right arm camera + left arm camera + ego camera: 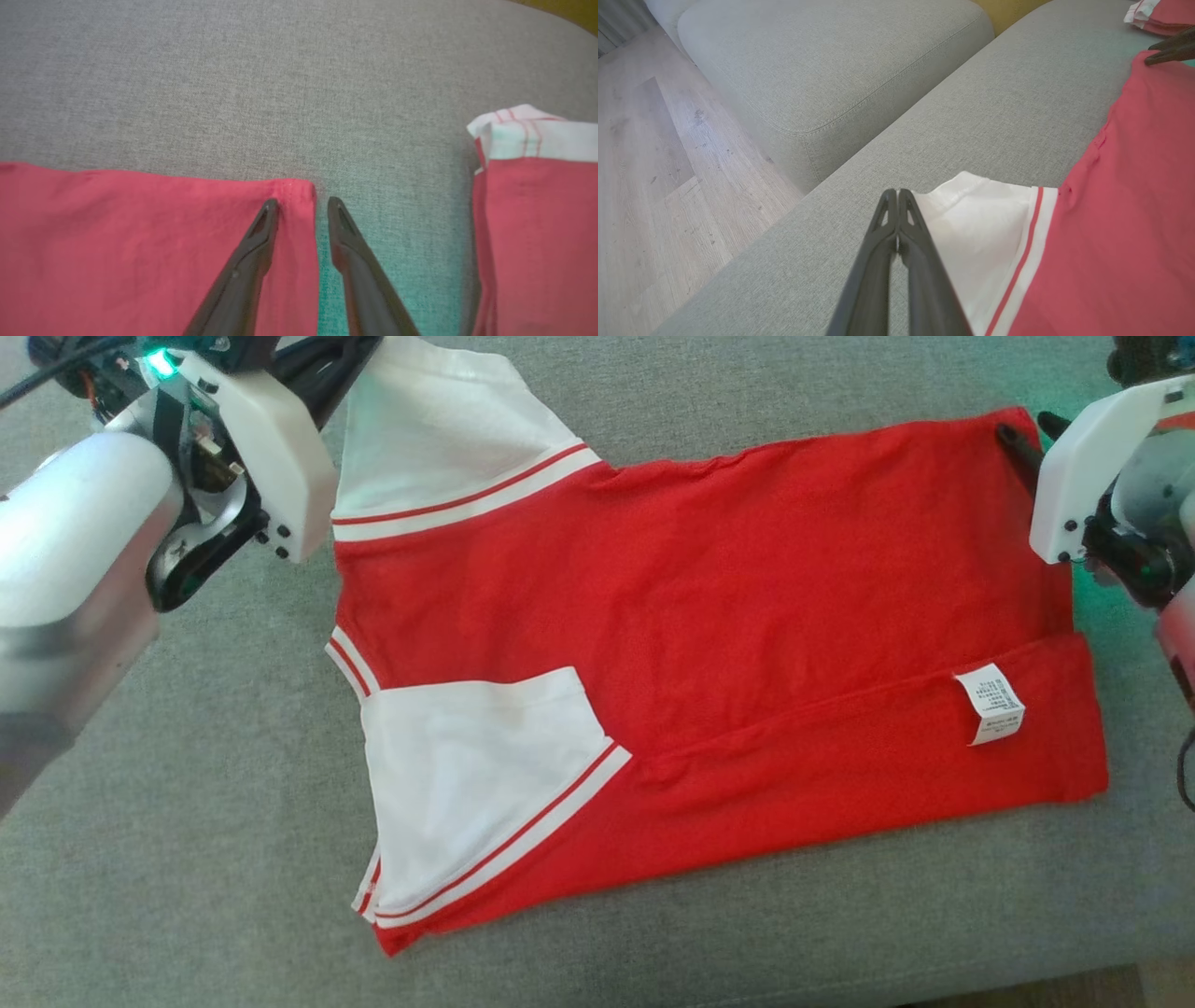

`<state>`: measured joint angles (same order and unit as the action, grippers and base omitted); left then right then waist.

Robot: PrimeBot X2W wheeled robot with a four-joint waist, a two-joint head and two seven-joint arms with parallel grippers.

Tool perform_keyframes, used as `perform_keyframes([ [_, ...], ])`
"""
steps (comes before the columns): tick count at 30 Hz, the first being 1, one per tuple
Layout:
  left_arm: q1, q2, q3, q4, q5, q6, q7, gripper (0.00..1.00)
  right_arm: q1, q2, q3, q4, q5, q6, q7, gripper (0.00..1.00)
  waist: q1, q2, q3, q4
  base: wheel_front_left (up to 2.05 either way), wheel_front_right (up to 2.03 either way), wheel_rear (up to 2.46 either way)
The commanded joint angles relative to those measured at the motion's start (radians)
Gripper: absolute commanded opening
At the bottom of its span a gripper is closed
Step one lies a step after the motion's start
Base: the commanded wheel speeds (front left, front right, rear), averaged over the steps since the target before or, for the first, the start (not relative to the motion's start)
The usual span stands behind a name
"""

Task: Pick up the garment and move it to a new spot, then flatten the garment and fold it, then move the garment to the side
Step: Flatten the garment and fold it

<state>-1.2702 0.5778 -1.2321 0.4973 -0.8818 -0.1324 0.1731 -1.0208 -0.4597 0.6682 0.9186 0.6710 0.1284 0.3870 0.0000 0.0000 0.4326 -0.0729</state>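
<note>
Red garment (709,616) lies flat on the grey sofa (187,821), spread between the two pincers. One hem corner sits at the right pincer (299,205), whose fingers stand apart, one over the red cloth and the other over bare sofa just past the edge. A white sleeve (980,219) with a red stripe lies just beside the tips of the left pincer (897,193), which is closed; I cannot tell whether any cloth is pinched. The second sleeve (467,775) is folded onto the body, and a white label (991,705) shows near the hem. To the right of the right pincer lies a folded piece (532,210), red and white.
</note>
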Motion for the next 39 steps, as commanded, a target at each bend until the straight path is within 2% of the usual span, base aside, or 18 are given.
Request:
perform_keyframes([
  [1,-0.061,0.025,0.035,-0.008,-0.006,0.002,-0.010,0.00,-0.017,-0.006,0.005,-0.014,0.013,0.002,-0.011,0.49,0.0000,0.0000,0.001,0.000,0.00,0.00,0.00],
  [9,-0.087,0.028,-0.001,0.003,-0.033,0.002,-0.028,0.00,-0.040,-0.003,0.029,0.006,0.026,0.002,-0.034,0.31,0.0000,0.0000,0.012,0.006,0.00,0.00,0.00],
  [10,-0.088,0.028,-0.005,0.005,-0.037,0.002,-0.029,0.00,-0.042,-0.002,0.032,0.008,0.028,0.002,-0.038,0.26,0.0000,0.0000,0.013,0.007,0.00,0.00,0.00],
  [13,-0.091,0.028,-0.015,0.013,-0.045,0.002,-0.033,0.00,-0.046,-0.003,0.044,0.013,0.031,0.002,-0.044,0.00,0.0000,0.0000,0.014,0.010,0.00,0.00,0.00],
  [20,-0.098,0.029,-0.029,0.038,-0.050,0.002,-0.051,0.00,-0.059,-0.016,0.065,0.023,0.038,0.002,-0.060,0.00,0.0000,0.0000,0.009,0.014,0.00,0.00,0.00],
  [29,-0.136,0.030,-0.023,0.133,0.023,0.015,-0.232,0.00,-0.097,-0.022,0.026,0.050,0.060,0.002,-0.160,0.00,0.0000,0.0000,-0.007,0.010,0.00,0.00,0.00],
  [33,-0.132,0.004,-0.013,0.185,0.034,0.023,-0.309,0.00,-0.091,-0.027,0.000,0.060,0.088,0.002,-0.202,0.00,0.0000,0.0000,-0.036,0.024,0.00,0.00,0.00],
  [39,-0.074,-0.026,-0.015,0.202,0.008,0.014,-0.347,0.00,-0.024,-0.036,-0.015,0.058,0.131,0.002,-0.238,0.00,0.0000,0.0000,-0.085,0.054,0.00,0.00,0.00],
])
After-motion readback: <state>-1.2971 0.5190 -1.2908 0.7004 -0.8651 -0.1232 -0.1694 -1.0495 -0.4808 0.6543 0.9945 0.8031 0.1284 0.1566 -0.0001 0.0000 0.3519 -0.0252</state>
